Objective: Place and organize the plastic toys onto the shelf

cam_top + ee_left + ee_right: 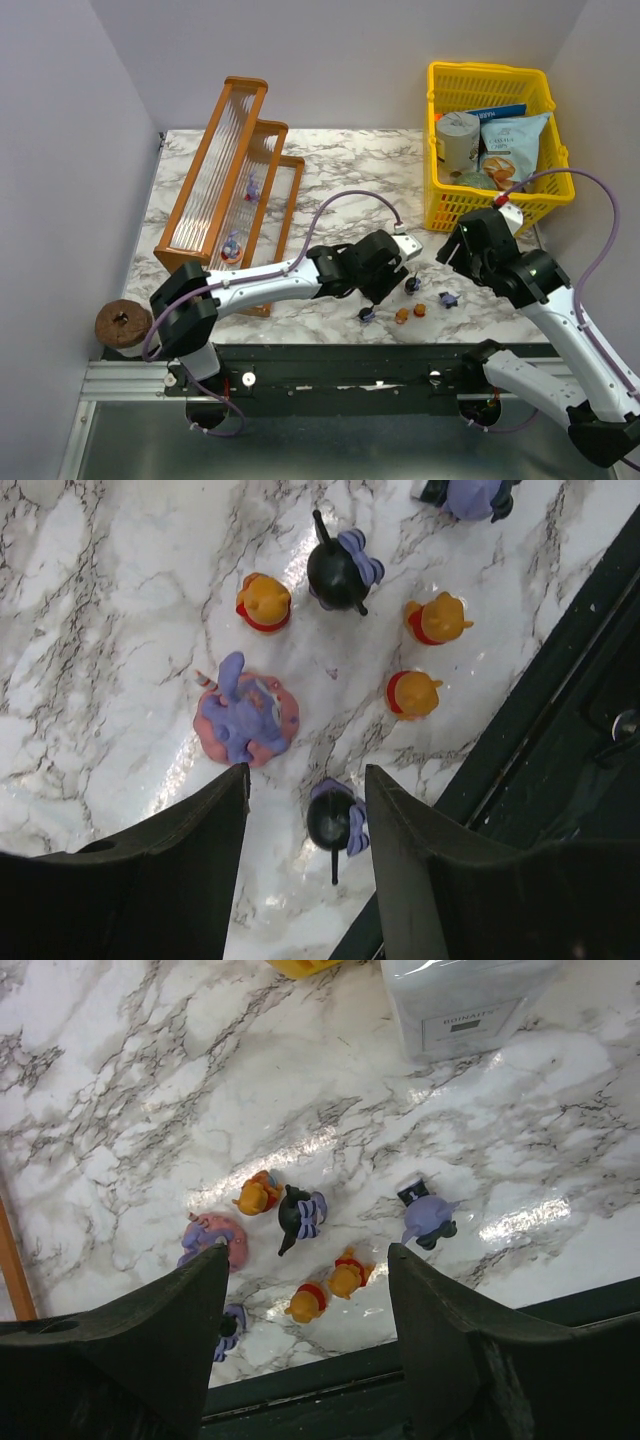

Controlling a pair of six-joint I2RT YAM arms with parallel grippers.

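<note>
Seven tiny plastic toys, orange, black and purple-pink, cluster on the marble tabletop; two more sit on the stepped wooden shelf.

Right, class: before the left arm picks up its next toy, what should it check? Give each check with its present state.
1. Left gripper open: ok.
2. Black toy lined up between its fingers: ok.
3. Pink toy clear of those fingers: cannot tell, it lies very close to one.
4. Right gripper open and holding nothing: ok.
5. Free room on the shelf: ok, only two toys on it.
</note>
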